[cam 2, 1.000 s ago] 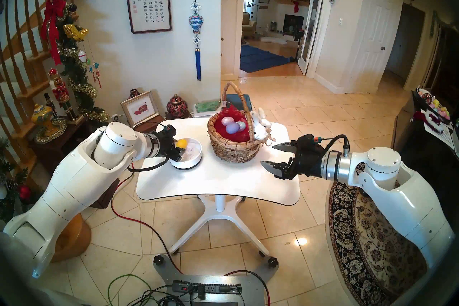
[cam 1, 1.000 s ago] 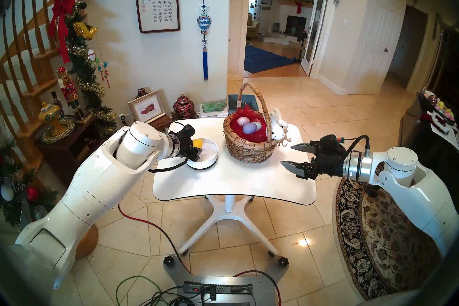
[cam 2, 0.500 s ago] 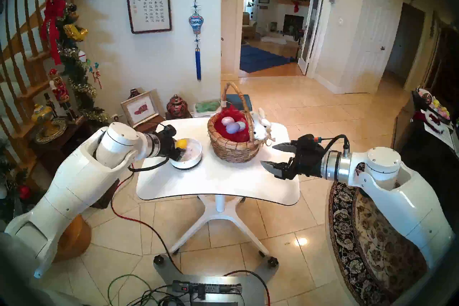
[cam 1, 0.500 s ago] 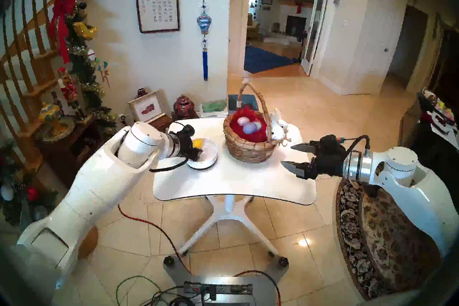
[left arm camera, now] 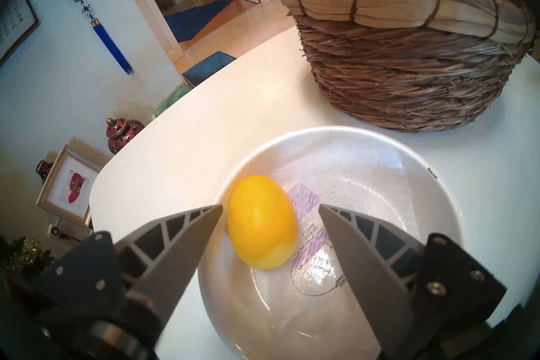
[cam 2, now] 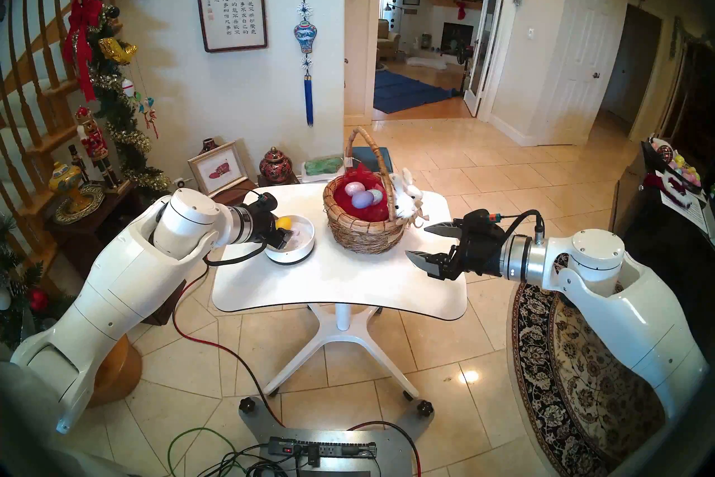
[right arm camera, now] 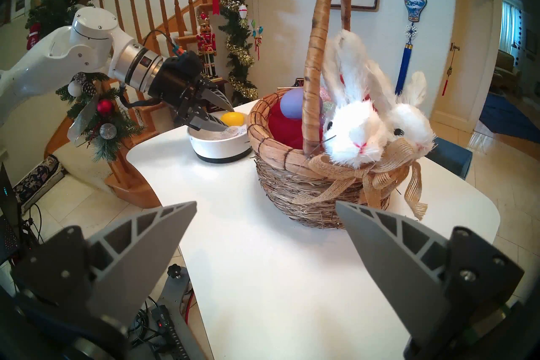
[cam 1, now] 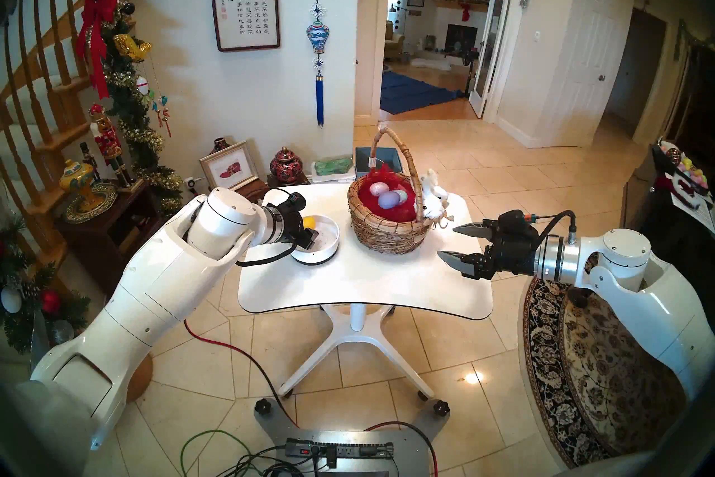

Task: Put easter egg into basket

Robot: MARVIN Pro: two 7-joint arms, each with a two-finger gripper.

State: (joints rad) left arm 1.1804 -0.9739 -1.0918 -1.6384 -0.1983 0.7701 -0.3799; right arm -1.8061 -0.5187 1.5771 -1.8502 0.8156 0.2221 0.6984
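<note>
A yellow easter egg (left arm camera: 261,222) lies in the left part of a low white bowl (left arm camera: 438,190). My left gripper (left arm camera: 269,206) is open and reaches into the bowl, one finger on each side of the egg. The left finger is close to the egg and a gap shows on the right. The woven basket (cam 1: 387,228) with a tall handle, red lining and white plush bunnies (right arm camera: 356,131) stands to the right of the bowl (cam 1: 321,251), holding three pastel eggs (cam 1: 389,199). My right gripper (cam 1: 445,241) hovers open and empty to the basket's right.
Bowl and basket sit on a small white pedestal table (cam 1: 367,282). The basket's handle (right arm camera: 315,58) arches high over its middle. A dark side table with ornaments (cam 1: 89,193) and a garlanded stair rail stand left of my left arm. A patterned rug (cam 1: 599,368) lies on the right.
My left arm has edged slightly to the right over the bowl, fingers still around the yellow egg. The right arm, basket and bowl have not moved.
</note>
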